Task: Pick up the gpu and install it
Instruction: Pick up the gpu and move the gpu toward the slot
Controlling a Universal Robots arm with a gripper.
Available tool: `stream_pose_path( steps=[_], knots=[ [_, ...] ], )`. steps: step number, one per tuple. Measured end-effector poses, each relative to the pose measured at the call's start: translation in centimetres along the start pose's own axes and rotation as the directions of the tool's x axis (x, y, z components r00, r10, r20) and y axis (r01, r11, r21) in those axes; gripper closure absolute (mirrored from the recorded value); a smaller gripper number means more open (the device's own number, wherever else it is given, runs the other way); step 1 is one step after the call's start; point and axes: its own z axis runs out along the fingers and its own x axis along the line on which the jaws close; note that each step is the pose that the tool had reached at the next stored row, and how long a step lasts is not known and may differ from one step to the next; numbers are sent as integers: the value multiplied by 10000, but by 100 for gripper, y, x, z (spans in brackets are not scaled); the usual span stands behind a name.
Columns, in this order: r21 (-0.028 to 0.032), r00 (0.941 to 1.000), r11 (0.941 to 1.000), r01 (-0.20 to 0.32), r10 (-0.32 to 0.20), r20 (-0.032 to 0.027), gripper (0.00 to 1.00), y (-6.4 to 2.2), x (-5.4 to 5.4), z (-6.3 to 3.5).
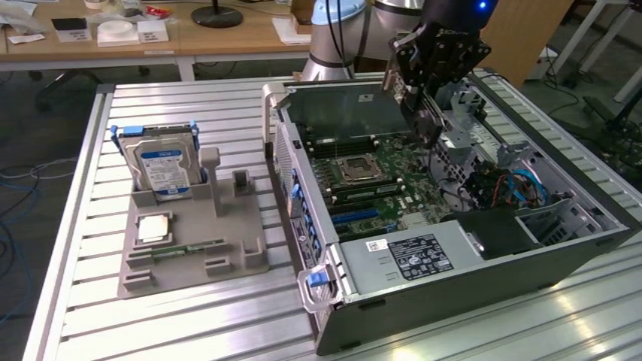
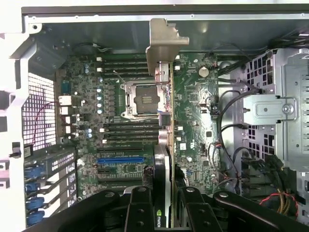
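One pincer point(image 1: 425, 105) is closed partway on the graphics card point(image 1: 428, 131), a finger on each face, and holds it on edge above the open computer case point(image 1: 482, 278). The case lies on its side on the slatted counter point(image 1: 201, 323), with its walls ringing the motherboard point(image 1: 386, 162). The card hangs inside that opening, above the board, with a metal drive cage point(image 1: 471, 128) close on the exterior view's right.

On the counter, well apart from the case on the exterior view's left, stands one grey holder point(image 1: 236, 259). It carries one hard drive point(image 1: 161, 169) upright, one processor chip point(image 1: 152, 228) lying flat and one green memory stick point(image 1: 191, 246).

From the wrist, the pincer point(image 2: 164, 205) grips the card point(image 2: 165, 125) seen edge-on, with its silver bracket point(image 2: 161, 46) toward the far case wall. The card passes just beside one empty processor socket point(image 2: 140, 99), and one blue slot point(image 2: 120, 160) lies just to the side of its line.
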Motion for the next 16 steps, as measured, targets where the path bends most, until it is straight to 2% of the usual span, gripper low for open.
stream_pose_path(
  steps=[16],
  knots=[
    [0,10000,10000,0,0,0,73,8,-148,6]
  ],
)
